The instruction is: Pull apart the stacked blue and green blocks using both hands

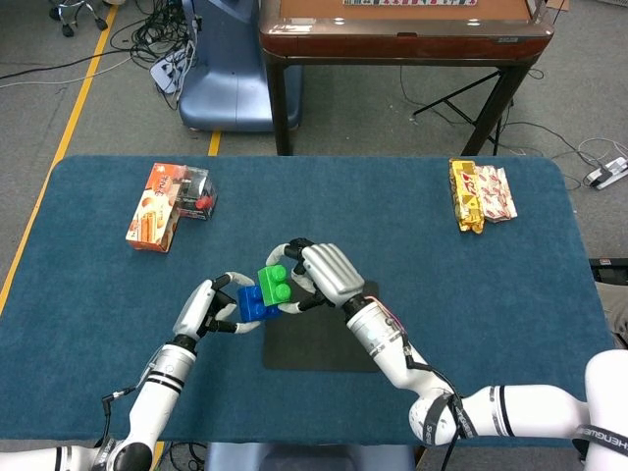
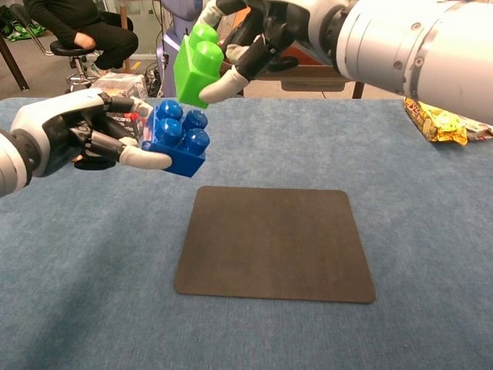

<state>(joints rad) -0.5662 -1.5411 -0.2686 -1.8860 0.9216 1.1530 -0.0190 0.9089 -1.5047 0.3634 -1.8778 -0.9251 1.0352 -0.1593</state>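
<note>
The green block [image 2: 196,65] [image 1: 275,284] is held up in my right hand [image 2: 266,31] [image 1: 326,275], tilted, above and clear of the blue block. My left hand [image 2: 73,131] [image 1: 209,308] grips the blue block [image 2: 176,139] [image 1: 251,302] lower down and to the left, its studs all showing. A gap separates the two blocks in the chest view; in the head view the green one overlaps the blue one. Both blocks hang in the air over the left edge of the dark mat [image 2: 273,243] [image 1: 319,339].
On the blue table cloth [image 1: 471,294], an orange snack box [image 1: 153,206] with a clear packet lies at the far left. Yellow snack packs [image 1: 476,194] [image 2: 439,123] lie at the far right. A wooden table [image 1: 402,29] stands beyond the far edge.
</note>
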